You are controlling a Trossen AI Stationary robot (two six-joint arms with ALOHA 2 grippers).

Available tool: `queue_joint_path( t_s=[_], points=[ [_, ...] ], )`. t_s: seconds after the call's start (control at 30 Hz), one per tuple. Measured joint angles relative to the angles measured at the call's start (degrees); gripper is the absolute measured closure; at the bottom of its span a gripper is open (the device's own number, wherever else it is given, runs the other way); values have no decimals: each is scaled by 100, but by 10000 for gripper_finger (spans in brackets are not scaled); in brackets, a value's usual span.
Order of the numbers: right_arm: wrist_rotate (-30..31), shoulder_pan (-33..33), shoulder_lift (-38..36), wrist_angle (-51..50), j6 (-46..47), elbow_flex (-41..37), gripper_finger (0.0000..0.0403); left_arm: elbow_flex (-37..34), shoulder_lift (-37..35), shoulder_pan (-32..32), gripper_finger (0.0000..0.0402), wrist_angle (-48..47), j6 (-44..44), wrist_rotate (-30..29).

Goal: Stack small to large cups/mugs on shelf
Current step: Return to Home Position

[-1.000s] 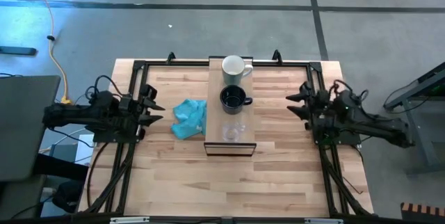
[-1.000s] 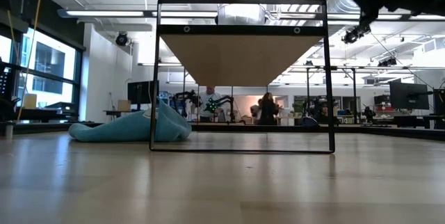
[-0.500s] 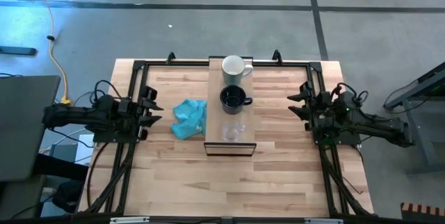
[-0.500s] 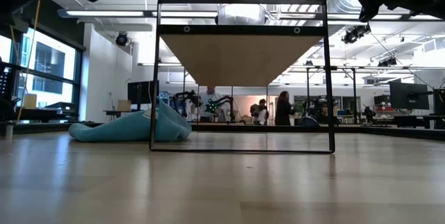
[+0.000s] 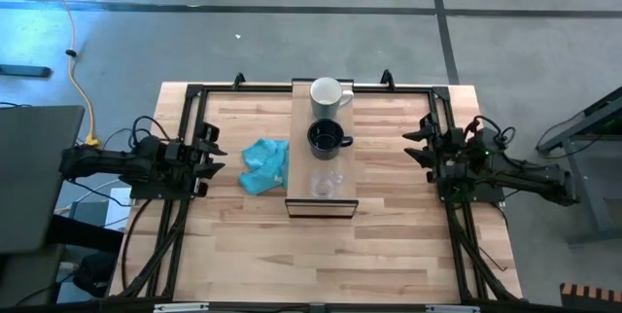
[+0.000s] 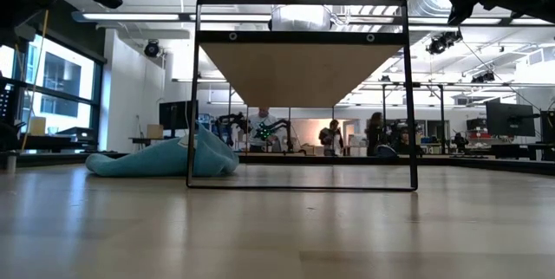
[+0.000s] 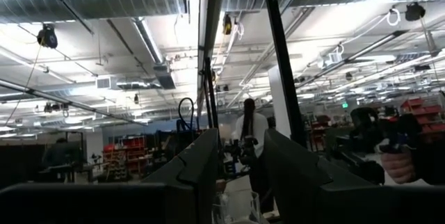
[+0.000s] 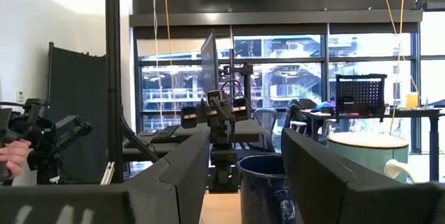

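On the raised wooden shelf (image 5: 299,157) in the middle of the table stand three vessels in a row. The white mug (image 5: 328,94) is at the far end, the black mug (image 5: 327,139) in the middle, and the clear glass cup (image 5: 325,184) at the near end. My left gripper (image 5: 216,156) hovers open at the table's left edge, pointing at the shelf and tipped upward. My right gripper (image 5: 408,147) hovers open at the right edge, facing the black mug (image 8: 261,186) and white mug (image 8: 365,156). Neither holds anything.
A crumpled teal cloth (image 5: 265,164) lies on the tabletop just left of the shelf, between it and my left gripper. The shelf stands on a black wire frame (image 6: 408,97) with open room beneath. People stand in the room beyond the table.
My left gripper has sunk a little, drawn back toward the table's left edge and tipped its fingers upward. My right gripper has tipped upward slightly in place. The mugs, cup and cloth have stayed put.
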Motion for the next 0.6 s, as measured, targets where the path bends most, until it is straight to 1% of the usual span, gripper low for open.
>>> queue_joint_path(
  t_s=[0.33,0.43,0.6],
  points=[
    [0,0,0,-5,17,0,231,0,0,-1,295,-6,149,-75],
    [0,0,0,-5,20,0,231,0,0,-1,295,13,246,-209],
    [0,0,0,-5,20,0,231,7,2,1,295,426,611,-235]
  ],
)
